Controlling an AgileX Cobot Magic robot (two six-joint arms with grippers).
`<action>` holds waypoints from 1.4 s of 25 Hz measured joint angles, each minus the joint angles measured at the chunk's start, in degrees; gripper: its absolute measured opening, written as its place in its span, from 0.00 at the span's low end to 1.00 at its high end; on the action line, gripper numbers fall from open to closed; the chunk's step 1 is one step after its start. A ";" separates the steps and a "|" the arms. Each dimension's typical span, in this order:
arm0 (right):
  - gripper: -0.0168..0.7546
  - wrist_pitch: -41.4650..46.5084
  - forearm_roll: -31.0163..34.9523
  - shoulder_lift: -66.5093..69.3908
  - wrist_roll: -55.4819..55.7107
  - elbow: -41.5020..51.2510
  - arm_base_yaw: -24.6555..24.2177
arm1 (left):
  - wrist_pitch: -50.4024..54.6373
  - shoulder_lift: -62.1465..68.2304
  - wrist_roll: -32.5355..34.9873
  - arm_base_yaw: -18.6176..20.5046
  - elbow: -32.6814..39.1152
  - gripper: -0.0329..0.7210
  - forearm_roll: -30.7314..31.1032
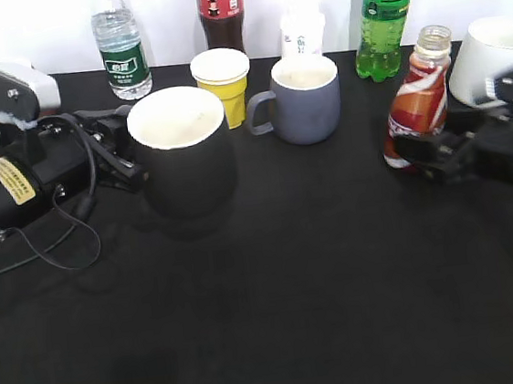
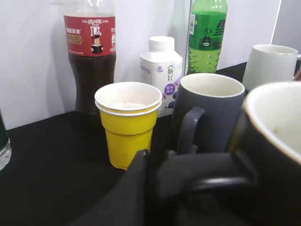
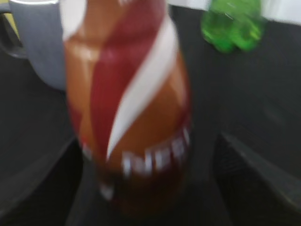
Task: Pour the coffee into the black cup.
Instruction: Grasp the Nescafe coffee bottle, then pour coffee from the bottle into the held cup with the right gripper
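My right gripper [image 1: 417,149] has its fingers spread either side of the coffee [image 1: 419,102], low on the body. On the right wrist cam there's a clear gap between the bottle and each finger, so I'd call it open around the bottle, not clamped yet. The bottle stands upright on the table [image 1: 322,295] at the right, cap already off from what I can see.

My left gripper [image 1: 130,164] is right up against the black cup [image 1: 182,154], and the left wrist cam shows the dark fingers [image 2: 136,188] at the handle [image 2: 221,181]. Honestly can't tell whether they're actually pinching it.

Progress-wise: early. Cup looks empty, white inside, nothing poured. I still have to close on the bottle, lift, carry it across and tip.

Readable stuff: white letters low on the coffee label look like "NES", blurry though. The cola bottle [image 2: 90,56] has a red label with small writing and a cartoon figure. The green bottle [image 1: 386,13], water bottle [image 1: 120,43] and little white bottle [image 2: 162,73] carry text too small for me to read.
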 joint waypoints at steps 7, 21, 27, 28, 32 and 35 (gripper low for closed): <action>0.83 -2.17 -8.31 7.57 3.69 -10.03 0.05 | -0.07 0.00 0.00 0.00 0.00 0.12 0.00; 0.71 -2.15 -14.09 -2.86 8.58 -10.19 0.05 | -0.08 0.04 -0.62 -3.95 -0.04 0.12 0.39; 0.71 5.39 -24.96 -20.22 12.22 -10.16 0.05 | 7.98 -0.18 -4.74 -18.05 -8.52 0.12 0.51; 0.71 7.04 -25.06 -22.67 12.43 -10.16 0.05 | 9.58 -0.18 -4.74 -19.75 -10.74 0.12 0.71; 0.71 9.96 -25.82 -29.09 12.57 -10.16 0.05 | 13.61 -0.24 -5.49 -22.74 -16.95 0.12 1.14; 0.71 10.77 -26.00 -29.84 12.52 -10.21 0.05 | 14.56 -0.31 -5.77 -22.99 -17.77 0.12 1.18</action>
